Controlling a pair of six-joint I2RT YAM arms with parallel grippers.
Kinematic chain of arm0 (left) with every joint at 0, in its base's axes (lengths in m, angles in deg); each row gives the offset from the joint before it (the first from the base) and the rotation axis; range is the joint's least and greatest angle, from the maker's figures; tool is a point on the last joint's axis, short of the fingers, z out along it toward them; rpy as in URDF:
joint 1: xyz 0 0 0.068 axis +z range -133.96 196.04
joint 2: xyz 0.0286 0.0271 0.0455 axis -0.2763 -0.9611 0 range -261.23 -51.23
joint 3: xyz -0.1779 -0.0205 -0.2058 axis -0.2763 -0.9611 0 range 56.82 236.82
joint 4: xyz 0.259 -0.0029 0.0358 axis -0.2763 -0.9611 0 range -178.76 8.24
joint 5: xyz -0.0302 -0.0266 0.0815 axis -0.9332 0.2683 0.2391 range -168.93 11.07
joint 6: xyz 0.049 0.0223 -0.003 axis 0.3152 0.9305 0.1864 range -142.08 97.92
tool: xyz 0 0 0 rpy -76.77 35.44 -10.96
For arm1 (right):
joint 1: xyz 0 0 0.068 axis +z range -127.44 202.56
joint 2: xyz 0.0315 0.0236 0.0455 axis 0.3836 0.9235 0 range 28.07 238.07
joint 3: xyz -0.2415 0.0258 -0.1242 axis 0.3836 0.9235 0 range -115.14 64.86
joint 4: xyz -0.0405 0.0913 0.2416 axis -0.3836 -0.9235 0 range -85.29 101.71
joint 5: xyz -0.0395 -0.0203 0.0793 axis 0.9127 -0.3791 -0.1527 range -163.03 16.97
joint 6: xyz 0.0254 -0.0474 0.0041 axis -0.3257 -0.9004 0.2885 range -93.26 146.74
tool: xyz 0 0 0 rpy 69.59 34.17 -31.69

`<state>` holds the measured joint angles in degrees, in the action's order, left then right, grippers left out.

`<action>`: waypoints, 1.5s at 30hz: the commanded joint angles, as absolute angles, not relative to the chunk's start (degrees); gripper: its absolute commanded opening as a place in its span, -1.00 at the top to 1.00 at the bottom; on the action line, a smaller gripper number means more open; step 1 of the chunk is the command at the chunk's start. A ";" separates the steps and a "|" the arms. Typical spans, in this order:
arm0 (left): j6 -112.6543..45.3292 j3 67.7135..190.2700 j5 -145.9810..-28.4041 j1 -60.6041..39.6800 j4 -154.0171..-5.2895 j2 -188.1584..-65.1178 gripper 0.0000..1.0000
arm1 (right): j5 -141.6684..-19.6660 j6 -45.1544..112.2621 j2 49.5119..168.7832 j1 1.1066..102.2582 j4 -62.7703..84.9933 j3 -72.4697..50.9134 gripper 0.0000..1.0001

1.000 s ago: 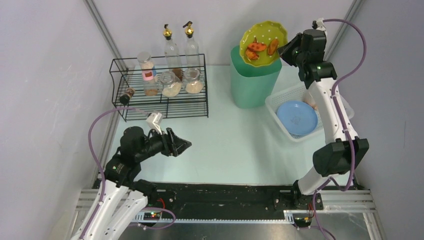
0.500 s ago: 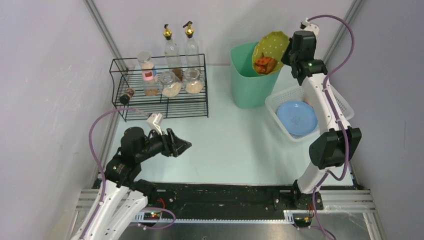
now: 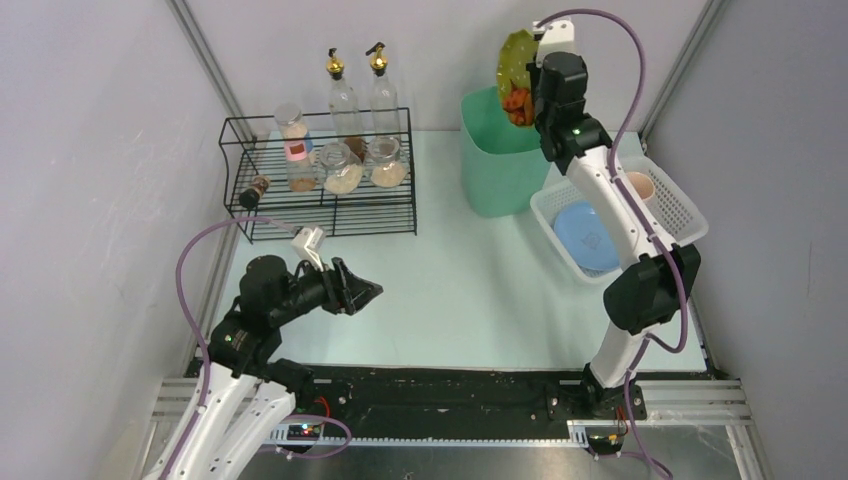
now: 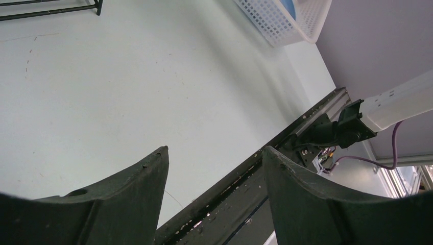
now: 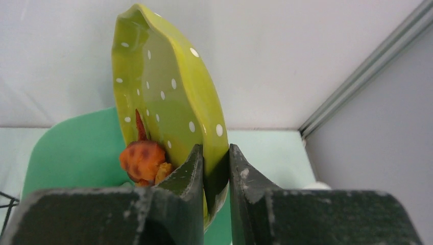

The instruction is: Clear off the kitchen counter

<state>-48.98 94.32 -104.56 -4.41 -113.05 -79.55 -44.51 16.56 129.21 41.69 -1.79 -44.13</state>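
- My right claw is clenched on the rim of one green dotted plate, which is tipped on edge above the one green bin.
- Orange food scraps sit on the plate.
- My left claw gapes empty over the tabletop.
- One white basket holds one blue plate and one cup.
- One wire rack stands with two bottles.
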 commanded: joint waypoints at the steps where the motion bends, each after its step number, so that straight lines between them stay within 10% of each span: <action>1: -48.18 94.18 -104.09 -4.11 -112.23 -78.71 -0.43 | -39.99 4.22 128.18 43.22 23.37 -46.53 1.00; 21: -48.19 94.09 -103.91 -4.10 -112.25 -78.28 -0.44 | -38.78 -13.83 125.95 47.40 41.78 -37.69 1.00; 45: -48.25 94.00 -104.04 -4.09 -112.11 -78.64 -0.44 | -39.61 26.27 97.75 31.54 4.89 -28.40 1.00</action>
